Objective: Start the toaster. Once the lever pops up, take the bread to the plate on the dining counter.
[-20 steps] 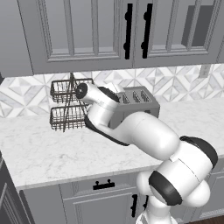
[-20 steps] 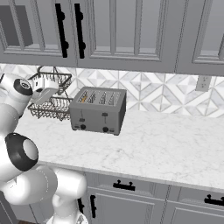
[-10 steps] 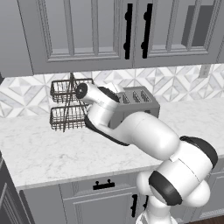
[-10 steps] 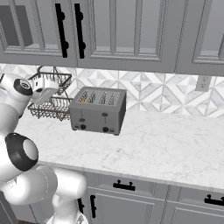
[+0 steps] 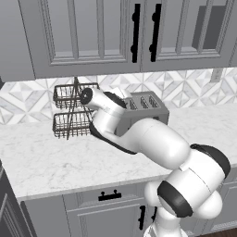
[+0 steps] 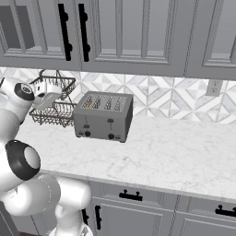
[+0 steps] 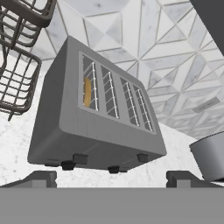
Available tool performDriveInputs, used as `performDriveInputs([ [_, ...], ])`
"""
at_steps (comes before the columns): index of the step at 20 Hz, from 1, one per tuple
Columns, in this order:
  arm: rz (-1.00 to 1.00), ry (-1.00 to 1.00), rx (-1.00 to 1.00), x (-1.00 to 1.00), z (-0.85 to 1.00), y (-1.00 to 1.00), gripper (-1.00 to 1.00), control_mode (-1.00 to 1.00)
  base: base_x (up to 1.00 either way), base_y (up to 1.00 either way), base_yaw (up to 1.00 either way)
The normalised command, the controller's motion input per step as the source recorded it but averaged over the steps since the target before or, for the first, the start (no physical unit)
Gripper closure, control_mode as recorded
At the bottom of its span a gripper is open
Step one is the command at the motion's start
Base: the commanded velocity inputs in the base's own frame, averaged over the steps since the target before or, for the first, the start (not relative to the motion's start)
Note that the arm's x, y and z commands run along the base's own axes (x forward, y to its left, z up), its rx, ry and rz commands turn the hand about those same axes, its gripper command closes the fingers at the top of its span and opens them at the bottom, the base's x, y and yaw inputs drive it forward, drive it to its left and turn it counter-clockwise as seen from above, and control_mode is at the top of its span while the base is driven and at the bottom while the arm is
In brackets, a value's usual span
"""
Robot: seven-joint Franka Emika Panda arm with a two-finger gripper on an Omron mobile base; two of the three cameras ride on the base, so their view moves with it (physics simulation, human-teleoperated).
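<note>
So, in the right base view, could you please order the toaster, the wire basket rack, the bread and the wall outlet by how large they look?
1. Toaster, largest.
2. Wire basket rack, close behind, though the arm partly hides it, so this order is unsure.
3. Wall outlet.
4. Bread, just a sliver showing in one slot.

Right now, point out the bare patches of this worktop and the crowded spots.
Widest bare stretch: the marble worktop right of the toaster, running toward the wall outlet. Another bare strip lies along the front edge, before the toaster and the wire basket rack. Crowded: the left back, where rack and toaster stand close together and the open tool hovers.
</note>
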Motion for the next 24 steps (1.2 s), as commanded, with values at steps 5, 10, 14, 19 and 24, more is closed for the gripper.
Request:
performDriveInputs([
  [5, 0.0, 0.0, 0.0, 0.0, 0.0, 0.0, -1.0, -1.0, 0.0, 0.0, 0.0],
  [10, 0.0, 0.0, 0.0, 0.0, 0.0, 0.0, -1.0, -1.0, 0.0, 0.0, 0.0],
  [14, 0.0, 0.0, 0.0, 0.0, 0.0, 0.0, -1.0, -1.0, 0.0, 0.0, 0.0],
  [19, 0.0, 0.0, 0.0, 0.0, 0.0, 0.0, -1.0, -1.0, 0.0, 0.0, 0.0],
  [24, 0.0, 0.0, 0.0, 0.0, 0.0, 0.0, -1.0, -1.0, 0.0, 0.0, 0.0],
])
